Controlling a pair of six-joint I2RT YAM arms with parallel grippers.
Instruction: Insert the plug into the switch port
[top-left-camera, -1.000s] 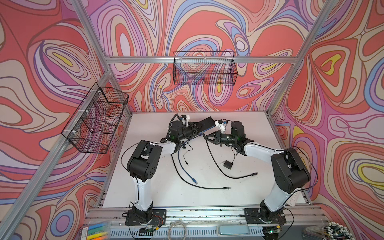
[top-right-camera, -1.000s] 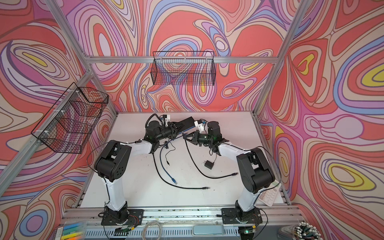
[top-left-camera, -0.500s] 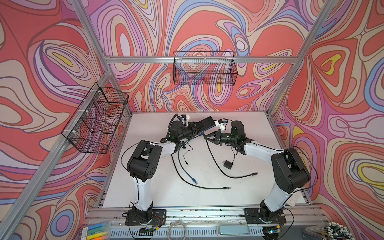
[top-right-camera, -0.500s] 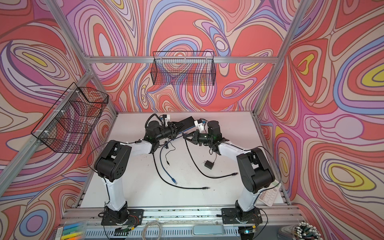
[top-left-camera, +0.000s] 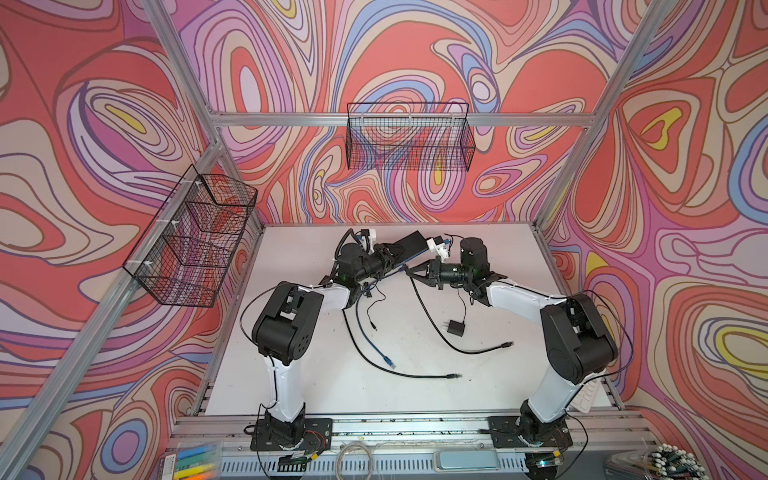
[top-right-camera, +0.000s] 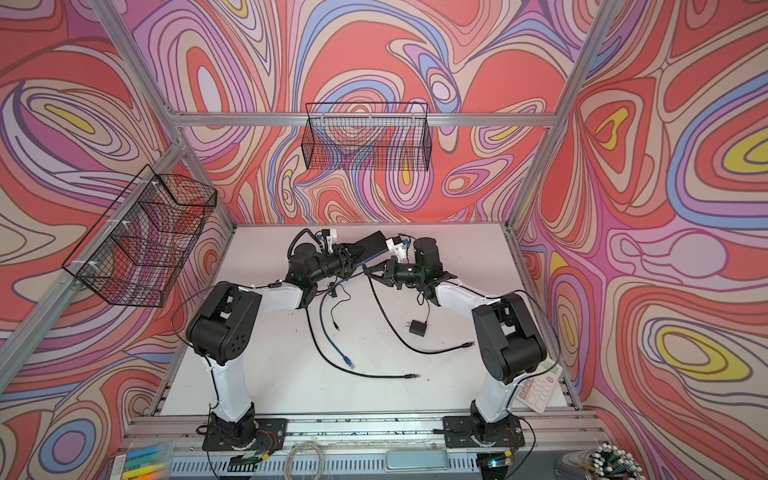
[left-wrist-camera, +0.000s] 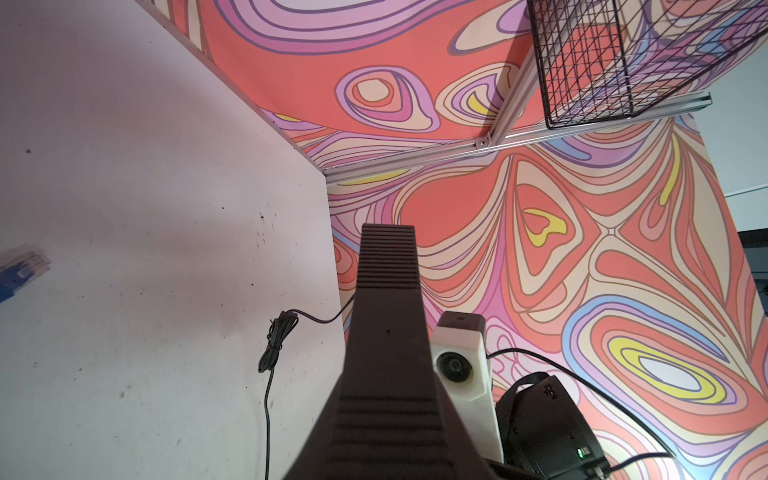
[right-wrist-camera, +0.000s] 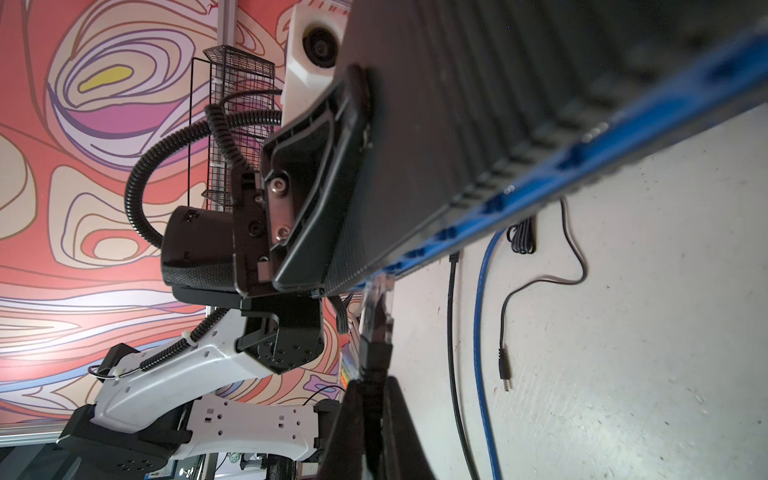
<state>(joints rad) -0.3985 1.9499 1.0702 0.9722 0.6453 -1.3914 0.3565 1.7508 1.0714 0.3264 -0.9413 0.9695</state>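
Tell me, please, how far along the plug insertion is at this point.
Done: the left gripper holds the switch off the table, and the right gripper is shut on the plug. In hand: the plug's tip sits at the blue port row, near the switch's end. Left: pushing it fully home; I cannot tell that it has seated.

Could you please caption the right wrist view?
Right claw holds plug at the blue port row; left claw grips the switch.

Two wire baskets (top-left-camera: 409, 141) (top-left-camera: 195, 237), one switch (top-left-camera: 409, 242) (black, blue-fronted), one adapter (top-left-camera: 456, 328).
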